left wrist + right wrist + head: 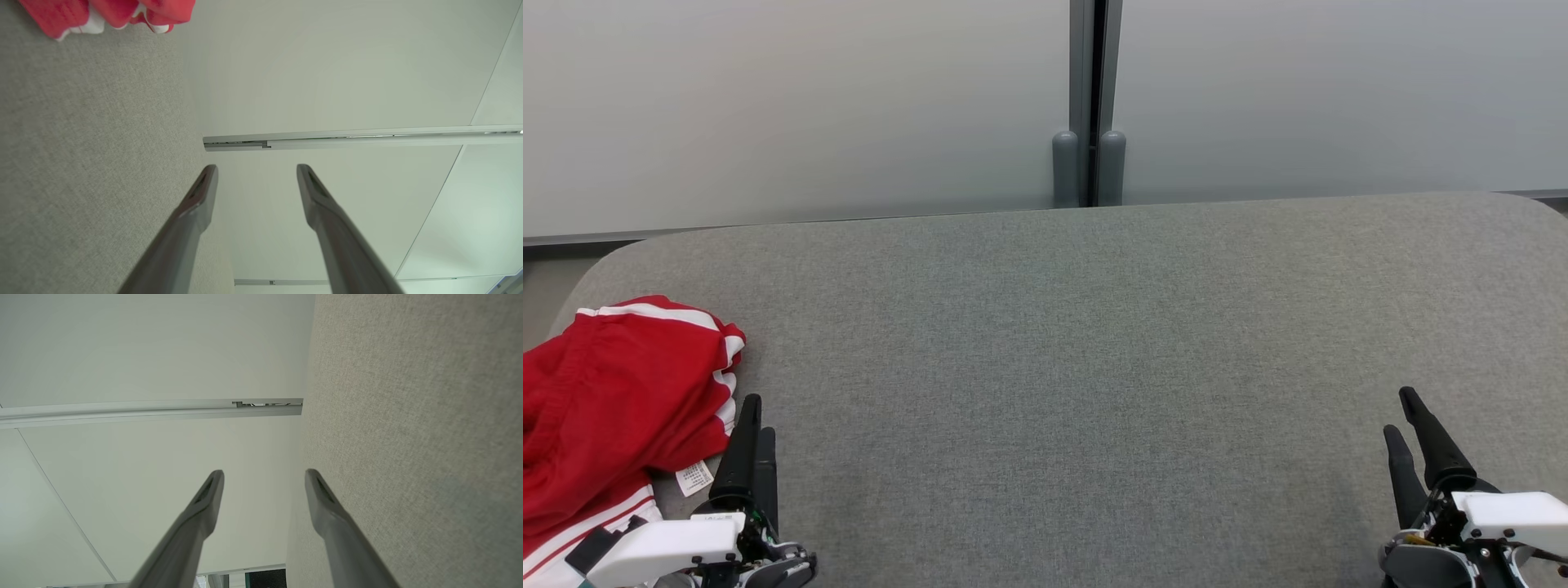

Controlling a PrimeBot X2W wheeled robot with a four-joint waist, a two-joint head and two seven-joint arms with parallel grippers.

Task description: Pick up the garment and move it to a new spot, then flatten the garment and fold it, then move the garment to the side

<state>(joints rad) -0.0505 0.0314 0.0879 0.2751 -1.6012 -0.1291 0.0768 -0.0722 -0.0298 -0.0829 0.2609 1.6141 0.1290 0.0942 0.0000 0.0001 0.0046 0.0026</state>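
Nearest, low in the corners of the head view: left gripper (758, 416) and right gripper (1399, 411), both spread wide and holding nothing, tips pointing toward the wall. Confirmed from each wrist view: long dark fingers (192, 220) standing well apart, with nothing between them.

Under and beyond both grippers, broad table (1094, 367) covered in grey fabric, with rounded far corners.

Behind the table, pale wall panels (809, 106), split in the middle by a grey upright post (1089, 98).

At the table's left end, red garment (613, 384) with white stripes, crumpled in a loose heap and running off the left and bottom edges of the head view. Lies just beside the left gripper, on its outer side; cannot tell whether cloth and fingers touch. Well apart from the right gripper, with the whole width of grey fabric between them. Glimpsed too at the top left corner of the left wrist view.

Smallest: white label (694, 478) at the garment's near edge, lying on the grey fabric just left of the left gripper.
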